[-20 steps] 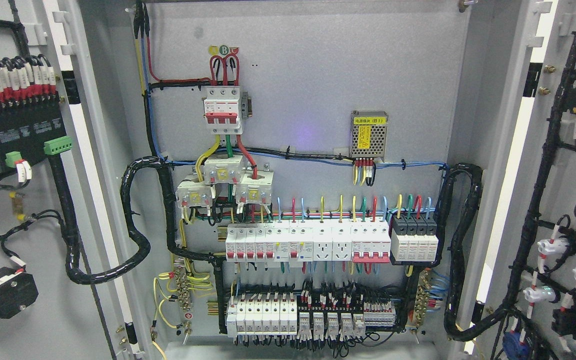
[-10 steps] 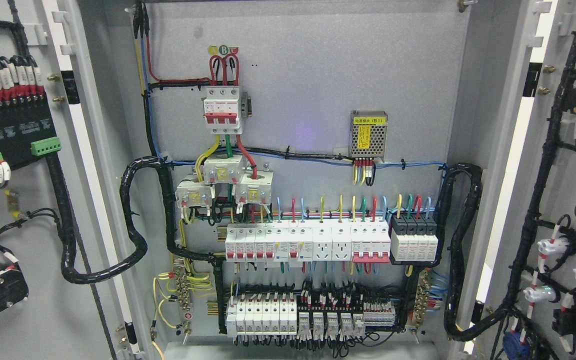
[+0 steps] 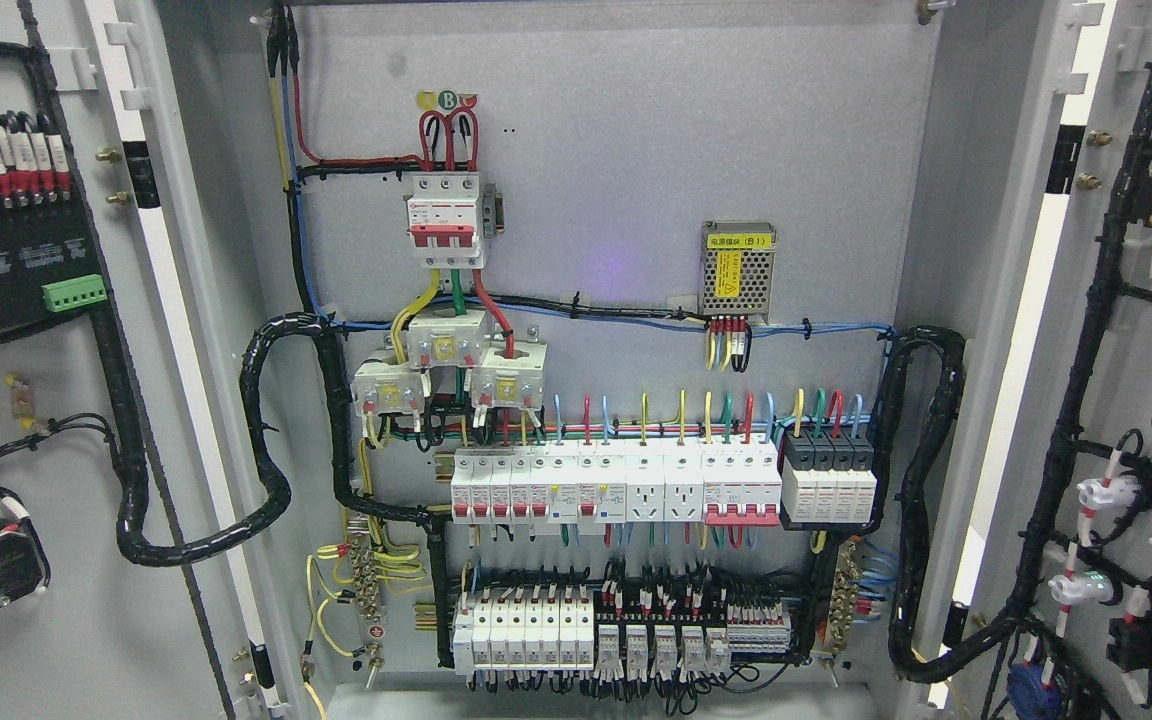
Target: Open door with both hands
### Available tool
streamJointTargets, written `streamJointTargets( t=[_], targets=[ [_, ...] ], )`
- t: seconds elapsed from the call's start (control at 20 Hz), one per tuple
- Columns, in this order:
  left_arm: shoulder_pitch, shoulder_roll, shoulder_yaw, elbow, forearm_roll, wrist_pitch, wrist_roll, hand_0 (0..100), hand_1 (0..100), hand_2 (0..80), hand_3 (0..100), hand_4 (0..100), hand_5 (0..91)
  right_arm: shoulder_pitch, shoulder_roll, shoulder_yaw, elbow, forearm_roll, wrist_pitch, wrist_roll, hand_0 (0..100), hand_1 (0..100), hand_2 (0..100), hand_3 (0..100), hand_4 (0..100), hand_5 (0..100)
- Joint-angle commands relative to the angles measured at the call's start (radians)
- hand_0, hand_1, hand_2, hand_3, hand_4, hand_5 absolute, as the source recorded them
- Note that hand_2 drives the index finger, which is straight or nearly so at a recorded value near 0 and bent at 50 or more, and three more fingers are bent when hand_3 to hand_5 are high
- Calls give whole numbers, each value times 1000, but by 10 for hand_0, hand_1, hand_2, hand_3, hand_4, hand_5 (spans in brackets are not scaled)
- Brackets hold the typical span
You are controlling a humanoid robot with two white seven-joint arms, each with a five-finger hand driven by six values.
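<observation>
A grey electrical cabinet stands open with both doors swung outward. The left door [image 3: 66,620] shows its inner face at the picture's left, carrying a black module [image 3: 11,265] with red-tipped wires and a black wrapped cable loom [image 3: 136,520]. The right door [image 3: 1126,330] shows its inner face at the far right, strung with black looms and white lamp backs [image 3: 1101,495]. Between them lies the grey back panel [image 3: 636,150] with breakers. Neither of my hands nor any arm shows in the head view.
On the back panel sit a red-and-white main breaker [image 3: 446,220], a small mesh power supply [image 3: 738,270], a row of breakers [image 3: 616,485] and a lower terminal row [image 3: 626,630]. Thick black looms [image 3: 921,500] run from the cabinet's sides to both doors.
The left door has swung further outward: its black module and the round black part near the bottom have slid toward the left edge. The right door and the panel look unchanged.
</observation>
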Motion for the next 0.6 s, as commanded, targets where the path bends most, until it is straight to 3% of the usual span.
streamJointTargets(
  t=[0.0, 0.55],
  targets=[
    [-61, 52, 8, 121, 0, 33, 2, 0, 0, 0, 0, 0, 0, 19, 2, -25, -2, -28, -1, 1, 382, 0, 0, 0, 0, 0],
    [-134, 85, 10, 207, 0, 50, 4, 0, 0, 0, 0, 0, 0, 32, 10, -48, 0, -31, -1, -1, 382, 0, 0, 0, 0, 0]
  ],
)
